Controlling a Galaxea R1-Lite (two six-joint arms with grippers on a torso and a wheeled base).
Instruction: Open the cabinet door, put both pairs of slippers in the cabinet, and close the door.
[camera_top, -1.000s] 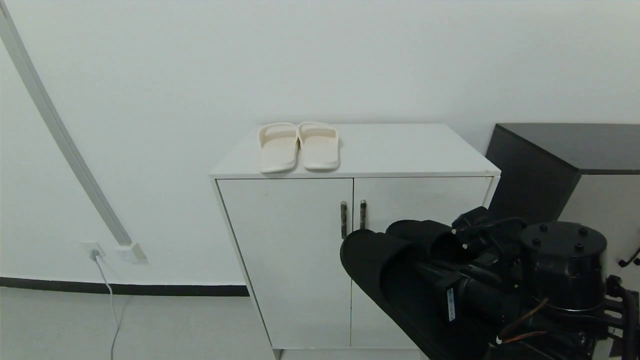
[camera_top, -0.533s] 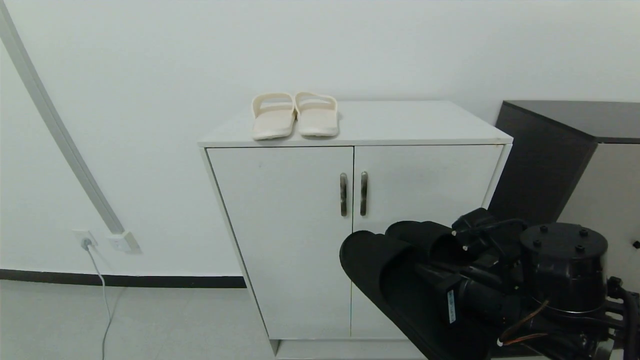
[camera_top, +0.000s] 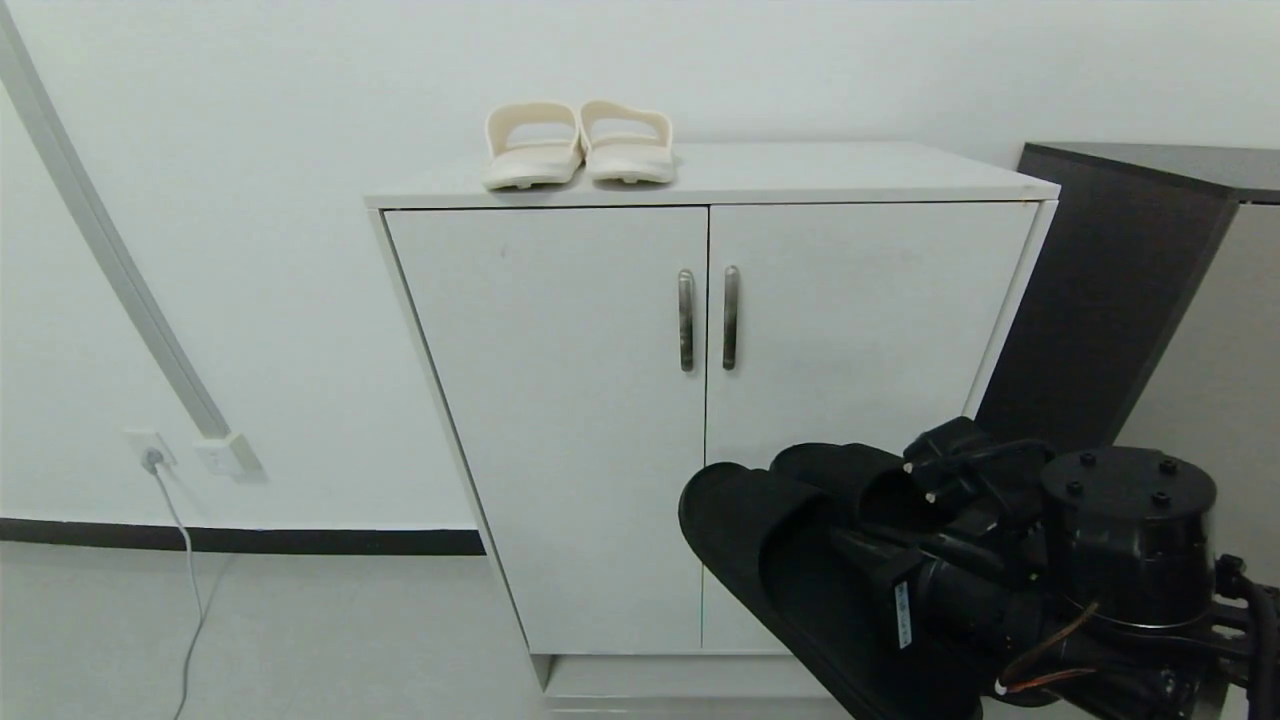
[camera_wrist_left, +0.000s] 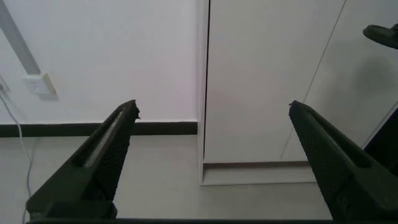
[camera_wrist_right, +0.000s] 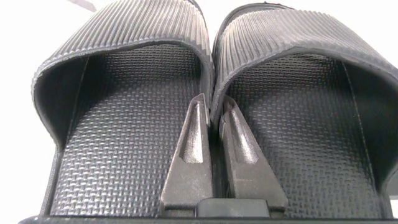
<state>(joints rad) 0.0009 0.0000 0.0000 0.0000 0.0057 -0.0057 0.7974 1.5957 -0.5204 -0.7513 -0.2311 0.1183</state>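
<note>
The black slippers (camera_wrist_right: 124, 124), with ribbed straps and a pebbled footbed, sit side by side in the right gripper (camera_wrist_right: 213, 106). Its fingers are pinched together on the pair's touching inner walls, near and low in front of the cabinet's (camera_top: 560, 450) right door. The cream slippers (camera_top: 578, 143), smooth with open toes, rest on the left part of the cabinet top. Both white doors are closed, their metal handles (camera_top: 686, 320) side by side. The left gripper (camera_wrist_left: 212, 107) is spread wide and empty. A small label (camera_top: 903, 612) on the right arm is too small to read.
</note>
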